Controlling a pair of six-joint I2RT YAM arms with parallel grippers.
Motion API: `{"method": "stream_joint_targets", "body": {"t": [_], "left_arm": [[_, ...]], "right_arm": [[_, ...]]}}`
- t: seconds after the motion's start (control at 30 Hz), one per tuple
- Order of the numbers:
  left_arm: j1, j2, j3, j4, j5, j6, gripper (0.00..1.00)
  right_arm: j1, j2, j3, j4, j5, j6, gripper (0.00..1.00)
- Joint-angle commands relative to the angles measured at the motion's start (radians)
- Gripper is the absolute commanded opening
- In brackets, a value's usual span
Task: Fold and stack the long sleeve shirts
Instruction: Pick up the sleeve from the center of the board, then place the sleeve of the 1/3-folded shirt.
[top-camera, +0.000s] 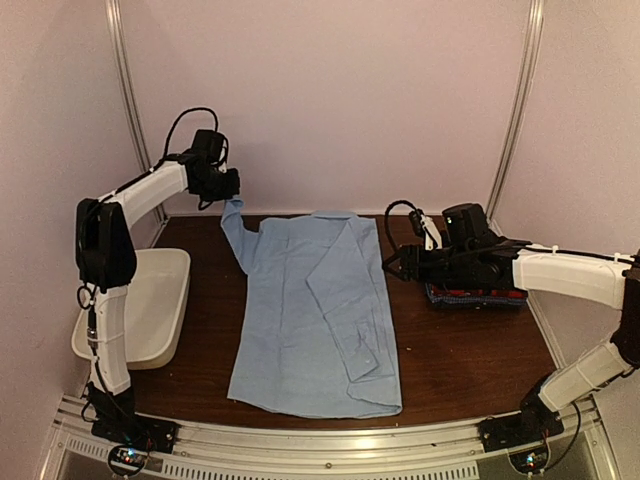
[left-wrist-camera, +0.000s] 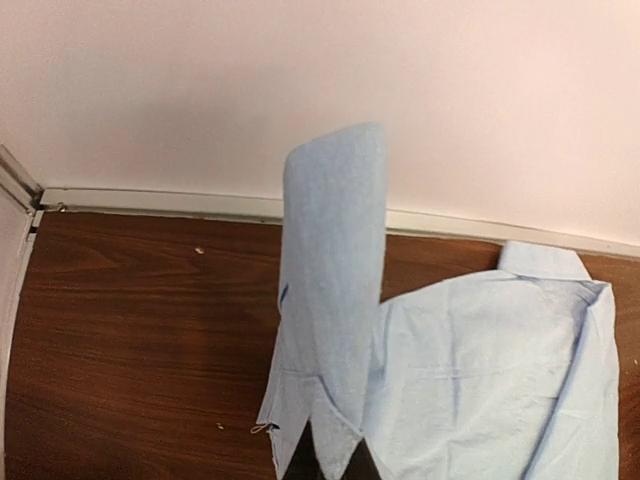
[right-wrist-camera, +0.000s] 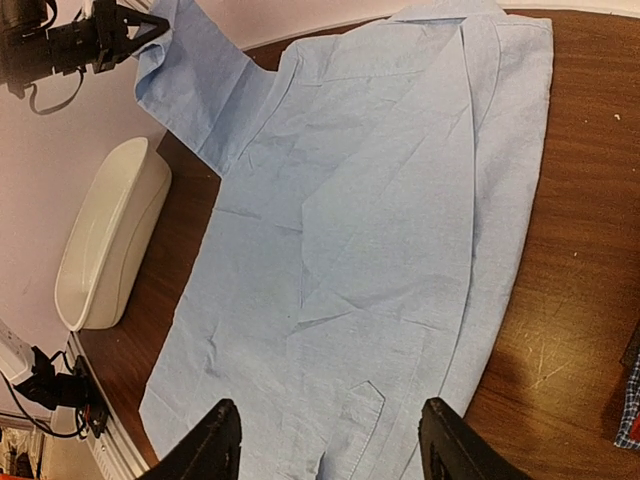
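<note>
A light blue long sleeve shirt (top-camera: 310, 320) lies spread flat in the middle of the table, its right sleeve folded across the body. My left gripper (top-camera: 232, 190) is at the back left, shut on the cuff of the left sleeve (left-wrist-camera: 335, 280), which hangs lifted off the table. In the left wrist view the cuff is pinched between the dark fingertips (left-wrist-camera: 300, 462). My right gripper (top-camera: 395, 262) hovers open over the shirt's right side (right-wrist-camera: 380, 220), nothing between its fingers (right-wrist-camera: 215, 445). Folded shirts in black, red and blue check (top-camera: 475, 297) sit stacked under the right arm.
A white plastic tub (top-camera: 150, 300) stands at the table's left edge, beside the left arm's base. The back wall runs close behind the shirt collar (left-wrist-camera: 545, 262). A metal rail (top-camera: 320, 440) borders the near edge.
</note>
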Motion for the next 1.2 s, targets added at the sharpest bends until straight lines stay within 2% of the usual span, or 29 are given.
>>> {"method": "stream_joint_targets", "body": {"t": [0.0, 0.37, 0.43, 0.5, 0.7, 0.8, 1.0, 1.17], "left_arm": [[-0.083, -0.045, -0.068, 0.027, -0.004, 0.034, 0.01], [-0.285, -0.096, -0.236, 0.105, 0.05, 0.028, 0.01], [-0.321, -0.095, -0.268, 0.121, 0.06, 0.031, 0.04], [-0.353, -0.094, -0.305, 0.144, 0.076, 0.042, 0.11], [-0.398, -0.115, -0.394, 0.169, 0.171, 0.044, 0.55], [-0.398, -0.165, -0.441, 0.201, 0.177, 0.024, 0.64], [-0.352, -0.189, -0.451, 0.17, 0.056, -0.057, 0.65], [-0.246, -0.152, -0.473, 0.173, 0.136, -0.1, 0.61]], "right_arm": [[0.007, -0.002, -0.023, 0.035, 0.032, 0.004, 0.62], [0.009, 0.001, -0.041, 0.061, 0.041, 0.015, 0.62], [0.007, 0.001, -0.047, 0.065, 0.044, 0.015, 0.62], [0.008, 0.003, -0.052, 0.067, 0.046, 0.016, 0.62], [0.009, 0.003, -0.061, 0.066, 0.053, 0.016, 0.62], [0.008, 0.005, -0.059, 0.062, 0.061, 0.012, 0.62], [0.009, 0.019, -0.054, 0.064, 0.059, 0.011, 0.62], [0.009, 0.016, -0.051, 0.057, 0.063, 0.006, 0.62]]}}
